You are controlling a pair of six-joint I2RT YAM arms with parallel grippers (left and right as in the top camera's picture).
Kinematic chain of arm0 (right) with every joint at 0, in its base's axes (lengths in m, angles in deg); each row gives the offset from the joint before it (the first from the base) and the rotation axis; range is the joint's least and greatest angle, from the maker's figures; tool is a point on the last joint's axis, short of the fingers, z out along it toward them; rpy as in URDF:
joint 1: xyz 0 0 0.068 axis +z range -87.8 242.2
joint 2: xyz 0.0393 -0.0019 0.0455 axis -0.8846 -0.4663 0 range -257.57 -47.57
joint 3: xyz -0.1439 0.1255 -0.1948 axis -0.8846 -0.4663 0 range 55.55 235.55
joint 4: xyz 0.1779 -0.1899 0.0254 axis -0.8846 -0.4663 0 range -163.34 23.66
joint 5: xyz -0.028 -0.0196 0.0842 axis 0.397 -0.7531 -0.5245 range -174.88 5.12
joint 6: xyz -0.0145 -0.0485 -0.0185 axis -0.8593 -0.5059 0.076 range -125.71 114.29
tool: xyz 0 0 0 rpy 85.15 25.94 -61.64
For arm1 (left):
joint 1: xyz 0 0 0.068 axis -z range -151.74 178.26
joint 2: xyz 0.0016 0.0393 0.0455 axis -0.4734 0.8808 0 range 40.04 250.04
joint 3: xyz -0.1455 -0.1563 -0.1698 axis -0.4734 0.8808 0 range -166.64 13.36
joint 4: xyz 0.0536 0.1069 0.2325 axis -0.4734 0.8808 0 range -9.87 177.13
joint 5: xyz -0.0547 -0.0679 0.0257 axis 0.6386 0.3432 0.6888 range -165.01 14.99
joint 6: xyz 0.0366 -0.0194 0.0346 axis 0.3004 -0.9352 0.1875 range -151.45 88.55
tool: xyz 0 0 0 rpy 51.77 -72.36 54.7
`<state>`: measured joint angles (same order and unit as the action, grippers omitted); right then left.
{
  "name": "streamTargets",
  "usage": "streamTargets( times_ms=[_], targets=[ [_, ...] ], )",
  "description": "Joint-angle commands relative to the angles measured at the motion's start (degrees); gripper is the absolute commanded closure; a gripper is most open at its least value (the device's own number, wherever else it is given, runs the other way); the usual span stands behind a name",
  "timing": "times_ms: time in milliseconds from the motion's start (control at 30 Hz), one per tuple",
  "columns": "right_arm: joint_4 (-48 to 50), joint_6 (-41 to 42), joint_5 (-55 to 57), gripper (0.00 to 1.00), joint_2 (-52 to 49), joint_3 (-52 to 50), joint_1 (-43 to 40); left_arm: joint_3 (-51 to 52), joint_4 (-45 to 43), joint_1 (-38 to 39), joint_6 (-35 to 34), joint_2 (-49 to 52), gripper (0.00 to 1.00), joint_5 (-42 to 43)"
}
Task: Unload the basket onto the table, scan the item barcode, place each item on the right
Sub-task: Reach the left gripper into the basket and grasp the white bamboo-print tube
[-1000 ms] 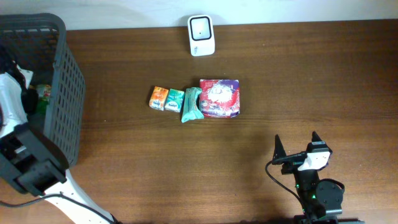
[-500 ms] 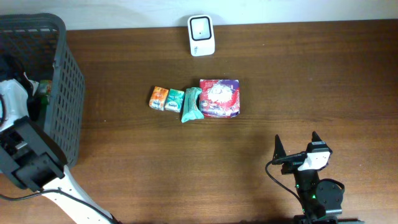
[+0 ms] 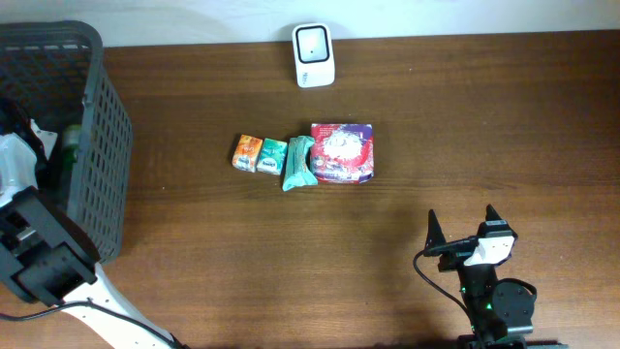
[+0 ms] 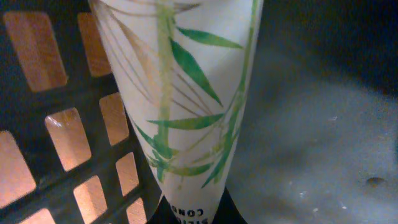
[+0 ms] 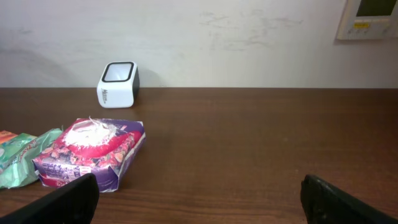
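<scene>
We see the smooth white plastic tube printed with green bamboo leaves (image 4: 186,93) inside the dark grey lattice plastic basket (image 3: 102,145). The left gripper (image 4: 189,210) pinches one end of it, its arm bent down into the basket. Well right of the basket, the right gripper (image 3: 462,221) rests with its fingers spread wide.

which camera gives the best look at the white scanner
Right wrist: the white scanner stands unobstructed, dark top window and side lettering visible. Overhead shows its top face and front side. Left wrist misses it, showing a leaf-print pack inside the basket.
</scene>
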<state>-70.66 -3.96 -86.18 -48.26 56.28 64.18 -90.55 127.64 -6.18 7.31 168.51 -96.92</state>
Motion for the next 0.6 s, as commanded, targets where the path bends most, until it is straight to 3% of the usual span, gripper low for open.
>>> streamTargets(
  times_ms=[0, 100, 167, 233, 367, 567],
  targets=[
    [-0.2, 0.6, 0.5, 0.02, 0.3, -0.4, 0.2, 2.0, 1.8, 1.5, -9.4, -1.8, 1.0, 3.8],
    [-0.2, 0.6, 0.5, 0.02, 0.3, -0.4, 0.2, 2.0, 1.9, 3.6, -14.1, -9.2, 1.0, 5.0],
    [-0.2, 0.6, 0.5, 0.01, 0.3, -0.4, 0.2, 2.0, 1.8, 4.0, -14.1, -14.2, 1.0, 10.5],
    [-0.2, 0.6, 0.5, 0.01, 0.3, -0.4, 0.2, 2.0, 1.6, 3.9, -18.4, -20.2, 1.0, 17.2],
    [-0.2, 0.6, 0.5, 0.01, 0.3, -0.4, 0.2, 2.0, 0.5, 3.9, -28.5, -30.8, 1.0, 20.4],
    [-0.2, 0.6, 0.5, 0.01, 0.3, -0.4, 0.2, 2.0, 0.5, 4.0, -37.8, -43.6, 1.0, 47.9]
  ],
)
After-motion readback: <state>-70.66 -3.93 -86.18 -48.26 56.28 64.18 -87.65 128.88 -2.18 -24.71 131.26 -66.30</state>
